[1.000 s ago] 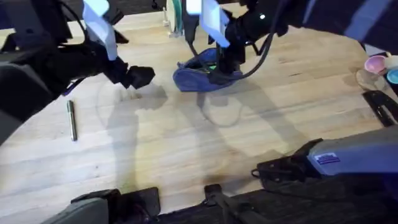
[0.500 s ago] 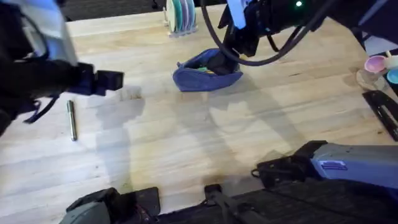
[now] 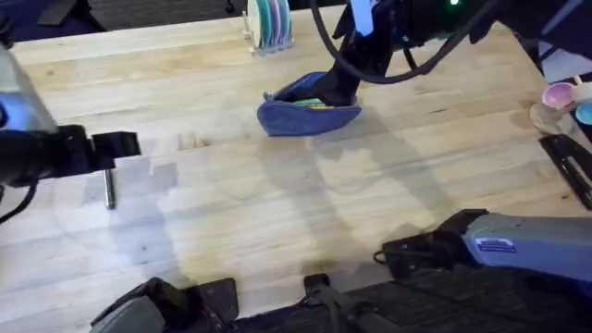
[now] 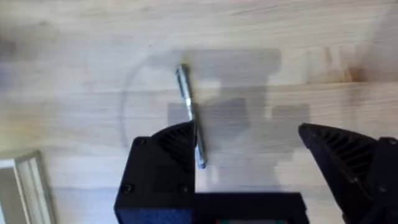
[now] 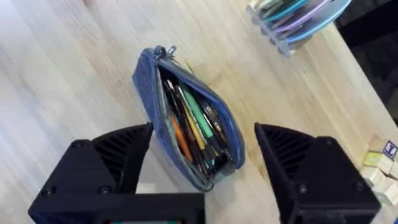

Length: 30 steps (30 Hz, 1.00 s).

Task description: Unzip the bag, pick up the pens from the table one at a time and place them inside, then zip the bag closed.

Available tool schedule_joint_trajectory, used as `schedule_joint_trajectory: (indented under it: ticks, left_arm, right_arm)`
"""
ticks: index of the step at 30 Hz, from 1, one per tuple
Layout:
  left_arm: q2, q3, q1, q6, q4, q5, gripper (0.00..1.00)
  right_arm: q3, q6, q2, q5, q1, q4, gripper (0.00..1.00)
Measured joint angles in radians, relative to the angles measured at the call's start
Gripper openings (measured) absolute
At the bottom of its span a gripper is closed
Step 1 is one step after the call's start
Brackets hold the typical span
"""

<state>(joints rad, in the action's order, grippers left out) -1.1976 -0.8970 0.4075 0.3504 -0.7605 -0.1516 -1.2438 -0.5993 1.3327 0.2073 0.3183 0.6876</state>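
The blue-grey bag (image 3: 305,113) lies unzipped at the back middle of the table (image 3: 277,203). In the right wrist view the bag (image 5: 152,93) gapes and holds several pens (image 5: 198,127), green, orange and dark. My right gripper (image 3: 344,85) hovers just above the bag's right end, open and empty, its fingers (image 5: 118,155) spread wider than the pouch. One dark silver pen (image 3: 109,191) lies alone at the table's left. My left gripper (image 3: 123,145) hangs open right over it. In the left wrist view that pen (image 4: 188,102) runs past the inner edge of one finger (image 4: 165,155).
A rack of coloured plates (image 3: 268,23) stands at the back edge behind the bag. A pink bowl (image 3: 559,94) and a black tool (image 3: 566,159) sit at the far right. Bare wood stretches across the middle and front.
My left arm has swung left from beside the bag to above the lone pen. My right gripper has lifted off the bag and drawn slightly back and right.
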Motion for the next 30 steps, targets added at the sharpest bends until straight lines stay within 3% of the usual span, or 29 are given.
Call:
schedule_joint_trajectory:
  ticks: [6, 20, 30]
  left_arm:
    - [0.0, 0.0, 0.06, 0.0, 0.0, 0.008, 0.993]
    - [-0.009, 0.0, 0.063, 0.0, 0.002, 0.016, 0.994]
    - [-0.202, 0.0, 0.099, 0.0, 0.033, 0.031, 0.993]
  right_arm:
    - [0.0, 0.01, 0.0, 0.0, 0.0, 0.0, 0.998]
    - [0.0, 0.017, 0.0, 0.0, 0.0, 0.0, 0.998]
    - [0.0, 0.017, 0.0, 0.0, 0.0, 0.0, 0.998]
